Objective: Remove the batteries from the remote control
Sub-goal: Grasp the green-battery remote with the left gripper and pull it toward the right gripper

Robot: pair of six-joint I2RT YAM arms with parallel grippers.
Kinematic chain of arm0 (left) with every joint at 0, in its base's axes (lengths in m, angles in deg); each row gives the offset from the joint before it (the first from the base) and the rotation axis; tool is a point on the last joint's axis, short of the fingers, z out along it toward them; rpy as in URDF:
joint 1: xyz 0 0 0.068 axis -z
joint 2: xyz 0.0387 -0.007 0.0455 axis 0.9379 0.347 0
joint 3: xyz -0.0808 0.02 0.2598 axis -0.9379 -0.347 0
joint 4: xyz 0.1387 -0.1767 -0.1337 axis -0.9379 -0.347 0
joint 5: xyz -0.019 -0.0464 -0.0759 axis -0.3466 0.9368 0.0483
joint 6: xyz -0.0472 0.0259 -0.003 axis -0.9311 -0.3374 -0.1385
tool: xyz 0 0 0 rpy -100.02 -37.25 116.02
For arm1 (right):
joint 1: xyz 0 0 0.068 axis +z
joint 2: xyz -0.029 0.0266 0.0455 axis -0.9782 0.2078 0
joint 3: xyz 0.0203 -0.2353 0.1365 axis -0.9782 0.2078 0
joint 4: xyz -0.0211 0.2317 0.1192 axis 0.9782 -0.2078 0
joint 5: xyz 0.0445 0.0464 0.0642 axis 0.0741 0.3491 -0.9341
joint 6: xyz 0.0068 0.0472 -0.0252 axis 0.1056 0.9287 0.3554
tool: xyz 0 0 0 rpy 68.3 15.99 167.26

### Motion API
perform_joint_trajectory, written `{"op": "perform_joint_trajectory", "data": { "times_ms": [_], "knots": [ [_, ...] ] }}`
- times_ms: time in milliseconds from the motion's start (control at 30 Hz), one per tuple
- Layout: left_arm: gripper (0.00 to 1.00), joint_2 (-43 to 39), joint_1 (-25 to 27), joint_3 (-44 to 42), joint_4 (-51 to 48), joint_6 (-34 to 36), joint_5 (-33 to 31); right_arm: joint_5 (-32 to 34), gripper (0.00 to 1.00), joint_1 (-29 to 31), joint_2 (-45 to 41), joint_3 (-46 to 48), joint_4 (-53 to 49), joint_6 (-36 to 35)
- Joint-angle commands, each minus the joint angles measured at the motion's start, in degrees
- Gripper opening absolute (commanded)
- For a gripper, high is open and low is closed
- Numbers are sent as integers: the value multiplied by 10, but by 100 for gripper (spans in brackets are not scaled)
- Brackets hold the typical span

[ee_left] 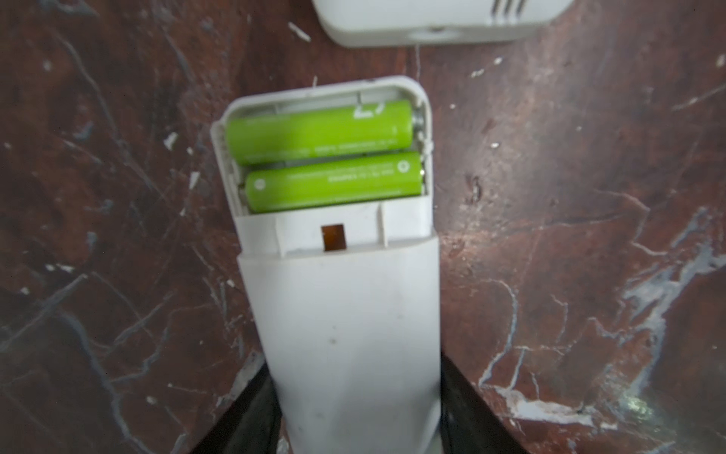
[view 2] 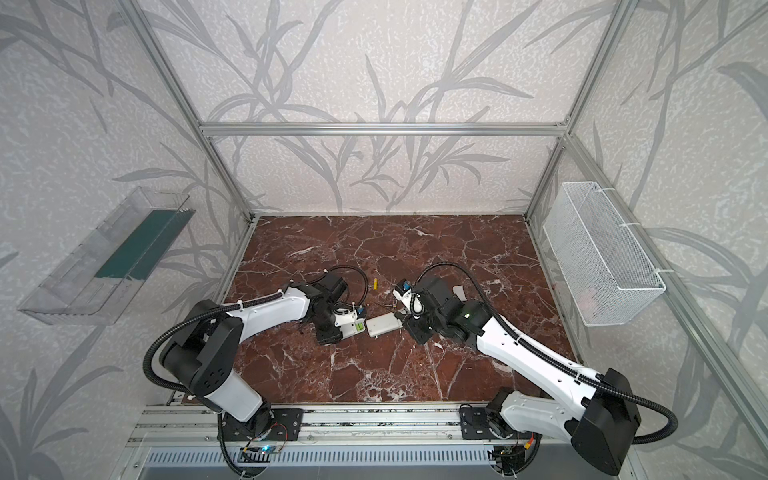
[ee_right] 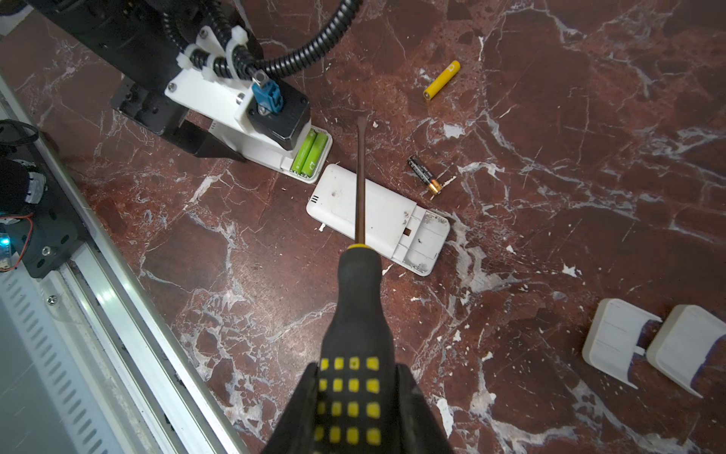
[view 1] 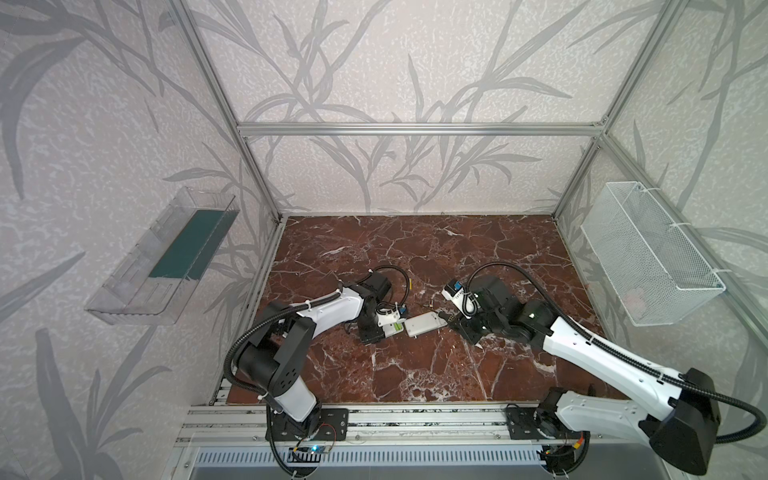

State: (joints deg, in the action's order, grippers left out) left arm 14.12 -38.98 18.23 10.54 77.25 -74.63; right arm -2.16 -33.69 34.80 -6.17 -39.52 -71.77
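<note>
Levering batteries (ee_left: 322,131) out
Left gripper (ee_left: 355,365) clamps remote (ee_left: 345,306), batteries just ahead; right gripper (ee_right: 357,367) holds screwdriver (ee_right: 359,283): lever gently under one end.

The loaded remote (ee_left: 338,314) is lying on the table (view 1: 457,249) left of the empty remote (ee_right: 389,214), end to end, just apart, with two batteries (ee_left: 322,133) sitting side by side in its compartment and the left end effector (ee_left: 357,401) straddling its other end. The screwdriver (ee_right: 355,322) in the right end effector (ee_right: 355,397) is reaching over the empty remote. Behind it one loose battery (ee_right: 423,174) is lying, another battery (ee_right: 441,80) farther back; two battery covers (ee_right: 618,342) are sitting side by side farther right.
</note>
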Motion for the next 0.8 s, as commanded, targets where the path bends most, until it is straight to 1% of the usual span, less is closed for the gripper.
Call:
{"op": "perform_joint_trajectory", "data": {
  "times_ms": [0,100,233,467,633,767],
  "knots": [
    [53,9,8,-1,10,9,-5,11,0,3,-21,6,10,-3],
    [47,2,15,-5,18,15,-4,17,0,2,-26,10,11,-5],
    [42,-8,30,-12,24,23,8,17,0,2,-27,13,9,-8],
    [41,-2,54,2,46,-6,23,19,0,2,-28,14,8,-7],
    [40,22,72,36,40,-25,22,21,0,0,-27,12,0,-5],
    [39,43,89,66,37,-55,36,31,0,-2,-22,10,-14,3]
  ]
}}
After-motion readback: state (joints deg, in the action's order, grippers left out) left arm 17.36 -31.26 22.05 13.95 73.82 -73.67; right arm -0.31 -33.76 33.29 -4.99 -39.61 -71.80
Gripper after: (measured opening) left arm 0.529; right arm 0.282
